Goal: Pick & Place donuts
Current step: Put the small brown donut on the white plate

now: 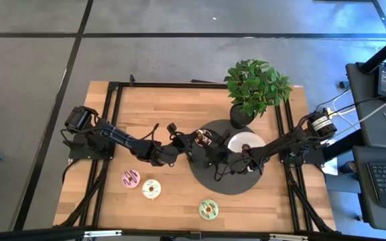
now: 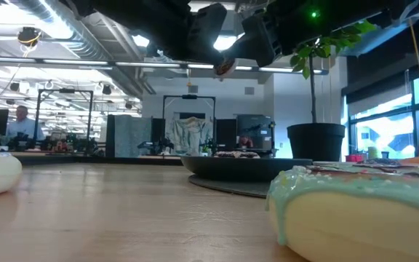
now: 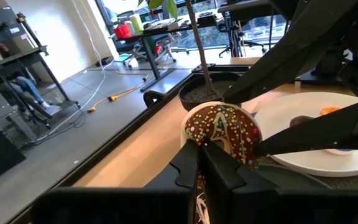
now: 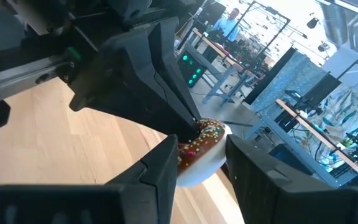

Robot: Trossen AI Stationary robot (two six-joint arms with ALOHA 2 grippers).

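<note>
- A brown sprinkled donut (image 3: 222, 132) is pinched in the closed left gripper (image 3: 205, 147) above the black plate (image 1: 210, 175).
- The same donut is straddled by the part-open right gripper (image 4: 201, 155).

A table (image 1: 179, 107) seen from above. A potted plant (image 1: 254, 87) stands at the back right. Just in front of it lies a large plate (image 1: 228, 182), with a smaller plate (image 1: 245, 142) on its right part. Both arms reach over the large plate from opposite sides. The left gripper (image 1: 203, 139) holds a donut (image 1: 204, 138) above the large plate's back left. Three more donuts (image 1: 151, 189) lie along the table's front, left of and before the large plate.
</note>
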